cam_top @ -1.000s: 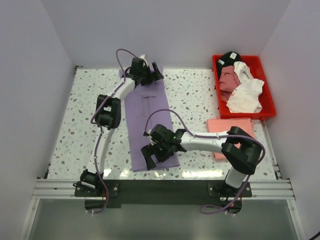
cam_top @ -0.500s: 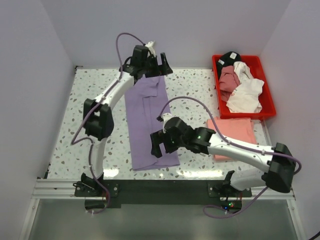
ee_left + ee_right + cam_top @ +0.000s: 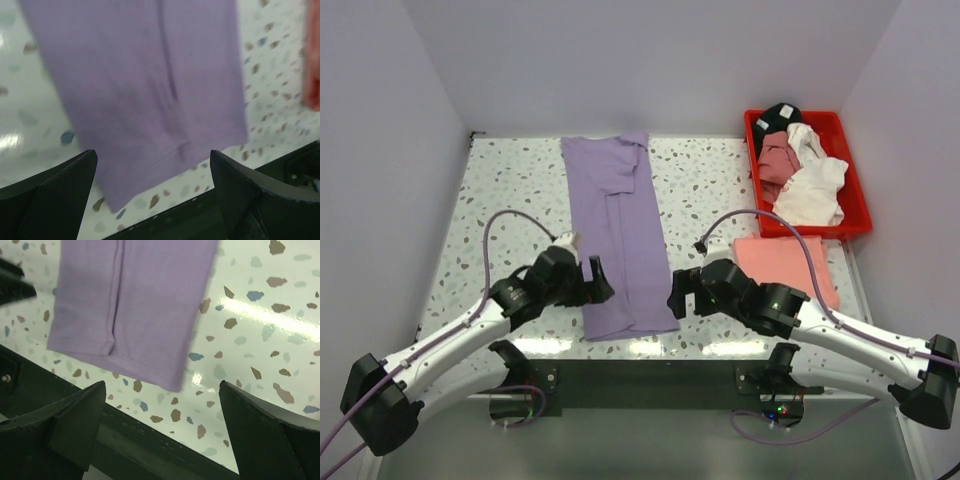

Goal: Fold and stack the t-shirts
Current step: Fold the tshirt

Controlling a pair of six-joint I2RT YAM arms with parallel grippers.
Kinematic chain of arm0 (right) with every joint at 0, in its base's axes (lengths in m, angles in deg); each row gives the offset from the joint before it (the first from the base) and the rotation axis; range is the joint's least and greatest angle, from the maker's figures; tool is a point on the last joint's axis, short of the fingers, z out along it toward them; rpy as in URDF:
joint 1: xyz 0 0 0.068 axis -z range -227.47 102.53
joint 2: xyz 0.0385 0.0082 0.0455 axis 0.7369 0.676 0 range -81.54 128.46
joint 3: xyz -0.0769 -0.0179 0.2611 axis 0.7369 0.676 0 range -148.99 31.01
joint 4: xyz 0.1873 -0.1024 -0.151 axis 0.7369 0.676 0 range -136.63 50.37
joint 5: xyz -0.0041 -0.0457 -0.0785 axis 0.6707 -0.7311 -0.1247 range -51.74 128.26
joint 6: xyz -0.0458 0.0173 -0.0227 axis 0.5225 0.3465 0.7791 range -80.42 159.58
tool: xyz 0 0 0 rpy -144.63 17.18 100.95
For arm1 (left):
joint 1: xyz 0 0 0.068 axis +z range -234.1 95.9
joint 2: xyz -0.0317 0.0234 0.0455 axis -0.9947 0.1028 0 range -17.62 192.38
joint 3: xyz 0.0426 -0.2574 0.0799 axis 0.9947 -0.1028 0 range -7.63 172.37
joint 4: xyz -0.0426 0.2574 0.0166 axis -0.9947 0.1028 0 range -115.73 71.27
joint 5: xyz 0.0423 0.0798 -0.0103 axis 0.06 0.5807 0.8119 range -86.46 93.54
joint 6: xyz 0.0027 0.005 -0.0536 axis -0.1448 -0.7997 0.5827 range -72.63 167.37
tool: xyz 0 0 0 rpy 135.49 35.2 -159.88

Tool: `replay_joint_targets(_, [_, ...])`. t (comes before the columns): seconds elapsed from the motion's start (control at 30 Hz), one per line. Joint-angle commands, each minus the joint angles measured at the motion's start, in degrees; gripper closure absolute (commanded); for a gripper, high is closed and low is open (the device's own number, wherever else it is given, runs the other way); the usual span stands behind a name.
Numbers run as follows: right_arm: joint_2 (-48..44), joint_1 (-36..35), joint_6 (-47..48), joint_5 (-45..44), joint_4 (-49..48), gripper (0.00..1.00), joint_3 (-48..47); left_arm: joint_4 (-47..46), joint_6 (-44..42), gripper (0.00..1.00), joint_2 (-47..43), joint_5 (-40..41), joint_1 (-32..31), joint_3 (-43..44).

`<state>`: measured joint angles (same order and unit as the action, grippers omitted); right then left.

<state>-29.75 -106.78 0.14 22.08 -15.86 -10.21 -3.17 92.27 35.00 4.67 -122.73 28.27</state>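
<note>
Lavender shirt (image 3: 615, 230) blurred in left wrist view; left gripper (image 3: 597, 281) and right gripper (image 3: 679, 293) spread.

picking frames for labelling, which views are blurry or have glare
Left wrist: motion-blurred, the lavender shirt and the speckles smeared. Right wrist: mostly sharp, a glare streak on the table. Top external: sharp, evenly lit, glare patches along the table's near edge.

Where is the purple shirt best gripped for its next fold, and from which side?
Probably the two corners of the near hem, the left gripper from the left, the right gripper from the right: the purple shirt lies flat as a long strip, that hem nearest both.
</note>
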Motion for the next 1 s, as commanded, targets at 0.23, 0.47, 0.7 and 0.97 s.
replay_joint_targets(0.23, [2.8, 0.1, -3.9, -1.7, -0.2, 0.01, 3.8, 10.8, 12.5, 0.03, -9.9, -4.3, -5.5, -13.7])
replay_joint_targets(0.47, [6.7, 0.2, -6.1, -2.4, -0.5, 0.01, 3.9, 9.0, 11.3, 0.32, -4.1, -4.6, -6.4, -15.6])
replay_joint_targets(0.7, [9.6, 0.7, -6.4, 0.2, -2.5, 0.03, 4.6, 8.5, 10.7, 0.59, -0.7, -3.5, -6.4, -16.3])
replay_joint_targets(0.97, [14.8, 1.5, -4.7, 7.1, -3.8, 0.08, 4.5, 11.1, 10.7, 1.00, -0.8, -1.4, -6.4, -15.1])
